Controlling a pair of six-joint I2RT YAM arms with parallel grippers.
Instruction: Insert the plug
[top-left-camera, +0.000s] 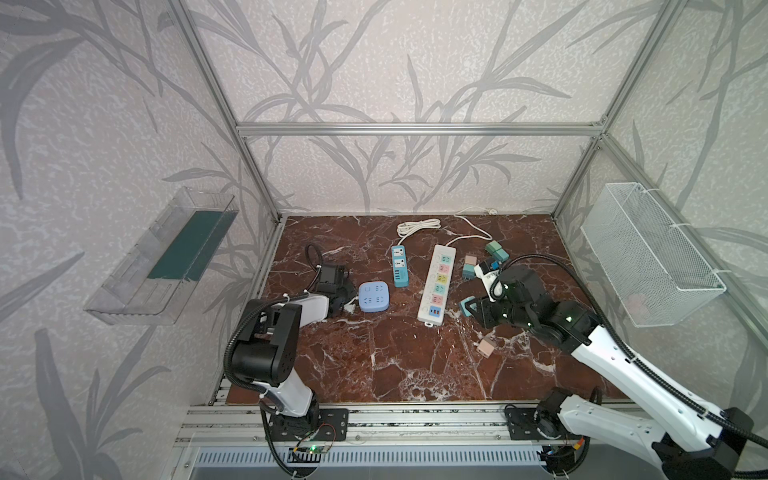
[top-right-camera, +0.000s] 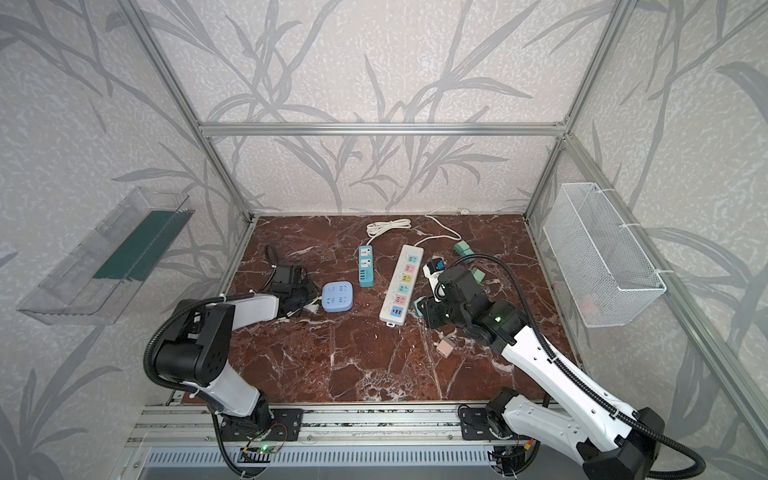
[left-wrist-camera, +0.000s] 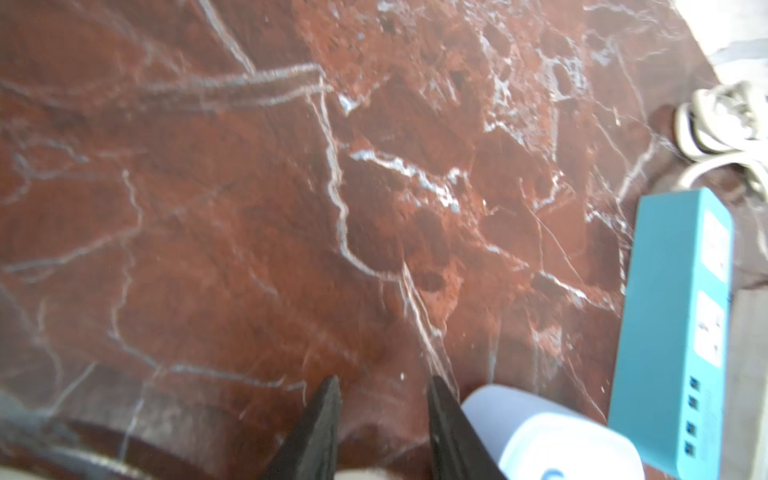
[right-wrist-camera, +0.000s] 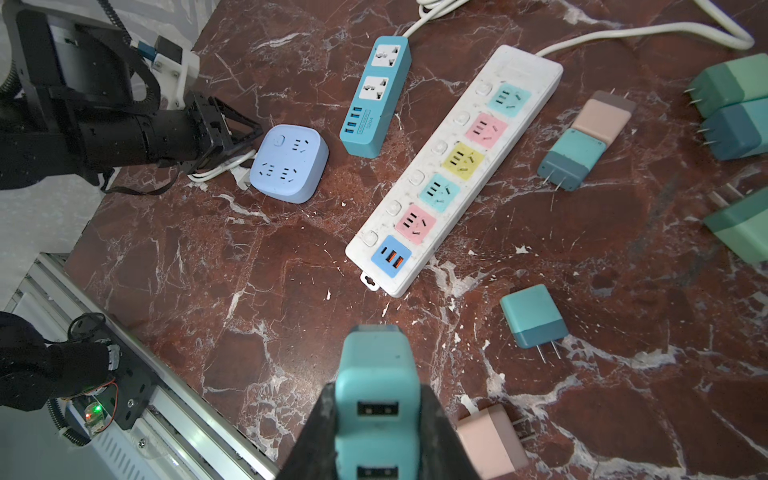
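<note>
My right gripper (right-wrist-camera: 376, 390) is shut on a teal plug (right-wrist-camera: 376, 357), a block charger with two USB ports facing the camera. It hangs just above the table off the near end of the white power strip (right-wrist-camera: 449, 166), which has coloured sockets. In both top views this gripper (top-left-camera: 468, 308) sits right of the strip (top-left-camera: 436, 286). My left gripper (left-wrist-camera: 384, 382) lies low beside the light-blue square socket (right-wrist-camera: 289, 164). Its fingers are open, with the marble table showing between them.
A teal power strip (top-left-camera: 400, 266) lies between the square socket (top-left-camera: 373, 296) and the white strip. Loose chargers lie right of the strip: teal (right-wrist-camera: 534, 316), pink (right-wrist-camera: 490, 440), a pink and teal pair (right-wrist-camera: 582, 141), green ones (right-wrist-camera: 731, 87). A wire basket (top-left-camera: 648, 253) hangs on the right wall.
</note>
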